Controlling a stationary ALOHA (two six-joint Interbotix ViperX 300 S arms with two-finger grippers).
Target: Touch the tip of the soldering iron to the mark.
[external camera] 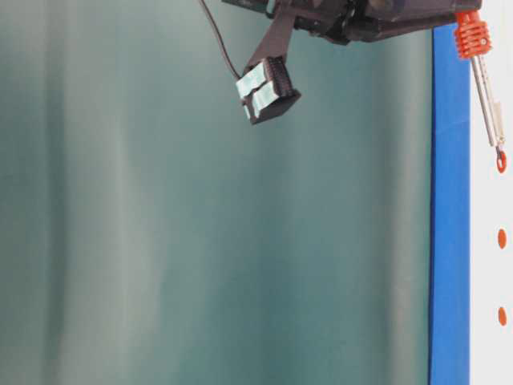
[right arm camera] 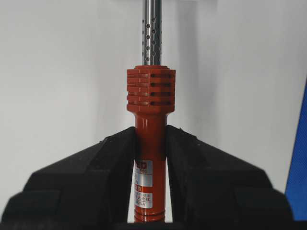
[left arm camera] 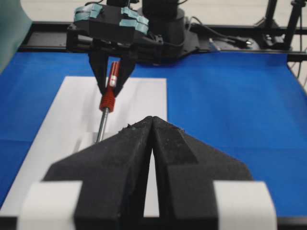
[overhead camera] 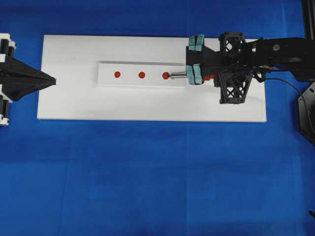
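While our right pincer clamps its black fingers tightly on the red-orange handle of the soldering iron, the silver shaft reaches out over the white strip lying on the white board. From overhead, we see the tip resting at the edge of the rightmost red mark, with two other red dots further left on the strip. Our left pincer sits apart at the board's left end, jaws pressed together and holding nothing. Blue cloth covers the surface around the board.
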